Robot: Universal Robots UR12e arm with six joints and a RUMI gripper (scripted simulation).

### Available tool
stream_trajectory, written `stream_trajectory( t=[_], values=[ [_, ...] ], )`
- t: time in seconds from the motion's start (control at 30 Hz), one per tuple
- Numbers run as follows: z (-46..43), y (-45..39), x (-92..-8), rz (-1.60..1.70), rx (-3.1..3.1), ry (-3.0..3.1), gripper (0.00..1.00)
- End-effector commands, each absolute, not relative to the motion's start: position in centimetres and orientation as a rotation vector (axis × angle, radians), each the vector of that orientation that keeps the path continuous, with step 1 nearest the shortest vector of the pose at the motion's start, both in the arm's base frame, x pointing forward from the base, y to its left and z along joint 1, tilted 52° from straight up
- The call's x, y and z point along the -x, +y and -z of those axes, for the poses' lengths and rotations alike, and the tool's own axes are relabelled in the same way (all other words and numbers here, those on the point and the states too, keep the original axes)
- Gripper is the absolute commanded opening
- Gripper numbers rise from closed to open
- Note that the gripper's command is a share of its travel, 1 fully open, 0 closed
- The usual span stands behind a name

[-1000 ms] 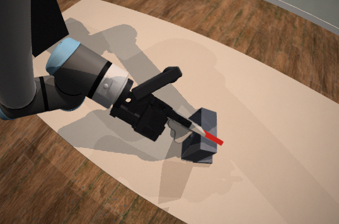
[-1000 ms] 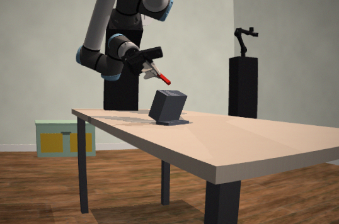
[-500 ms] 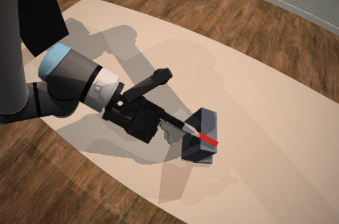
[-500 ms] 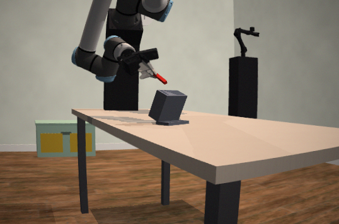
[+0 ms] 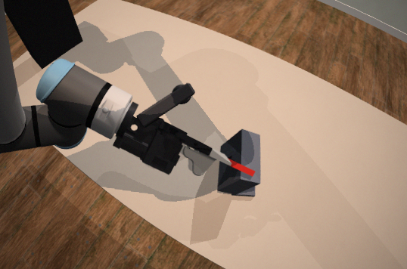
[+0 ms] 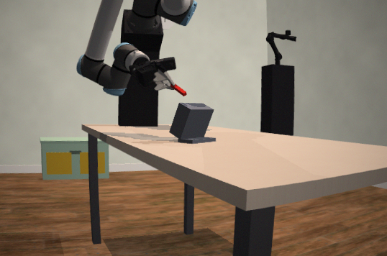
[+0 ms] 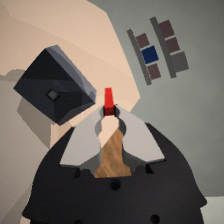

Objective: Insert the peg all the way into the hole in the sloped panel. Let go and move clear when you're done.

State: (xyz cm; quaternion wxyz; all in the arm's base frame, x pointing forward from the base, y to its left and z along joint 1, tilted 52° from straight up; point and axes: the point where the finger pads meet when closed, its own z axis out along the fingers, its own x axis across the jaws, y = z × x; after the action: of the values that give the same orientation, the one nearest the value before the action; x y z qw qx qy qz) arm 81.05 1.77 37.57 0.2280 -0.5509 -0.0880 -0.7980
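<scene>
One red peg [image 6: 180, 90] sticks out from the clenched jaws, which grasp its rear end, tip angled downward in the air above one dark sloped block [image 6: 191, 121] with one small square hole [image 7: 52, 94]. The arm [image 6: 108, 34] folds down from above. The beige surface [image 6: 273, 167] stands on a wood floor [image 6: 54, 213] before a grey wall [image 6: 43, 37].

peg [image 7: 108, 98] rear hidden in pincer [image 7: 109, 118], arm [image 6: 104, 26] cut off at top
</scene>
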Motion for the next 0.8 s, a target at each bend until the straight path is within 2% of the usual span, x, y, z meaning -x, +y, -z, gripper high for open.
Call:
stream_trajectory(
  t=[0.0, 0.77],
  values=[
    [-37.3, 1.4, -80.8, 2.213, 1.513, -0.268, 0.0],
    [-35.1, 0.1, -79.8, 2.286, 1.501, -0.399, 0.0]
  ],
)
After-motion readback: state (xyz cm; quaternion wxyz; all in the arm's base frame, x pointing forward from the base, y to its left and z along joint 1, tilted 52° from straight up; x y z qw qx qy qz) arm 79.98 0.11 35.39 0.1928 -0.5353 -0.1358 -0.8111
